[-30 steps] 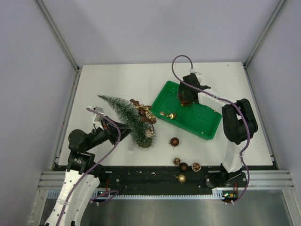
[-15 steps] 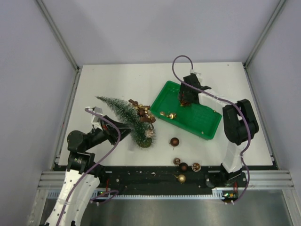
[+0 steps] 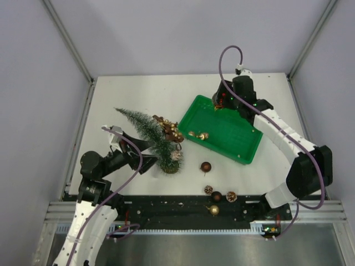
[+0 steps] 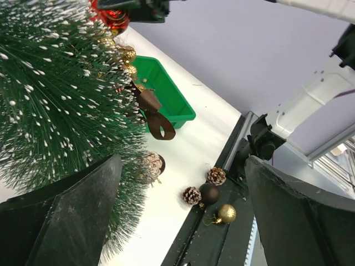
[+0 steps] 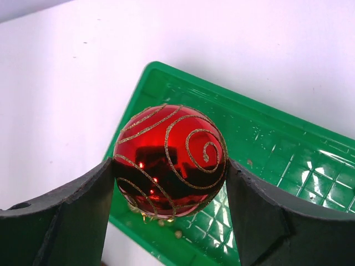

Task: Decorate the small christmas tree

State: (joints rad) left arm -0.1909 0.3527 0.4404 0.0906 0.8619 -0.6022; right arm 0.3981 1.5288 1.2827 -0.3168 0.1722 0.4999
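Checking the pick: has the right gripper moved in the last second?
Yes. The right gripper, shut on the red ball, shifted toward the far rim of the tray.

Right gripper (image 5: 169, 191) clamps red bauble (image 5: 170, 159) (gold swirls) above green tray (image 5: 288, 166).

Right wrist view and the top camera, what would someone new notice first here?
The red bauble with gold glitter swirls, clamped in the right end effector over the far corner of the green tray. Next, the small christmas tree on the table's left side, frosted and already carrying gold and brown trimmings, with the left end effector open beside its base.
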